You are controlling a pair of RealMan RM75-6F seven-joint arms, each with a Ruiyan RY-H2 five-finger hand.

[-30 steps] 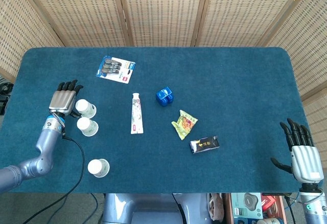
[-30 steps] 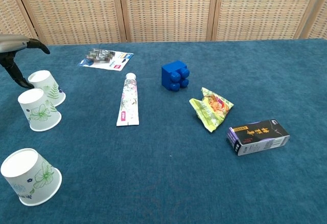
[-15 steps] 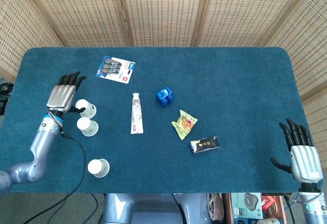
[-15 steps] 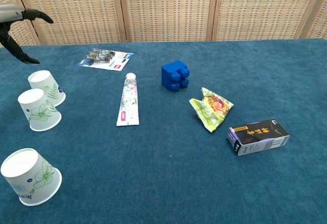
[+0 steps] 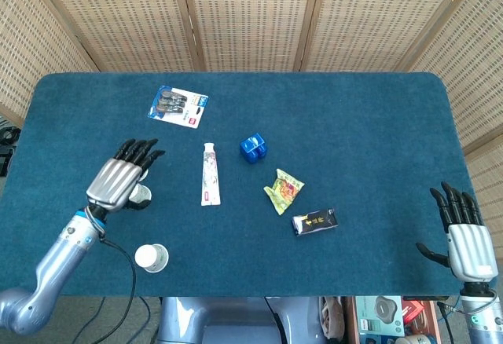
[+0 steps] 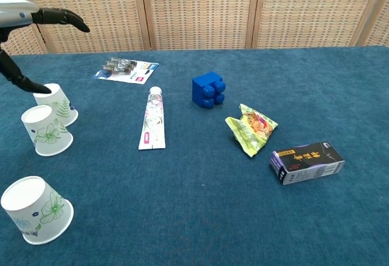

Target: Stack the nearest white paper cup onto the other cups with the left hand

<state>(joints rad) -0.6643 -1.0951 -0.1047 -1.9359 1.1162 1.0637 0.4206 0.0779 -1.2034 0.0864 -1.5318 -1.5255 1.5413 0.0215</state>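
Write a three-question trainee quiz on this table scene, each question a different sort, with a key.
1. True or false: the left hand is holding a paper cup.
2. Multiple choice: what lies directly between the toothpaste tube and the snack packet, further back? A) blue block B) black box C) battery pack
3. Fill in: the nearest cup stands upside down at the table's ____ edge.

Key
1. False; its fingers are spread above the two farther cups.
2. A
3. front
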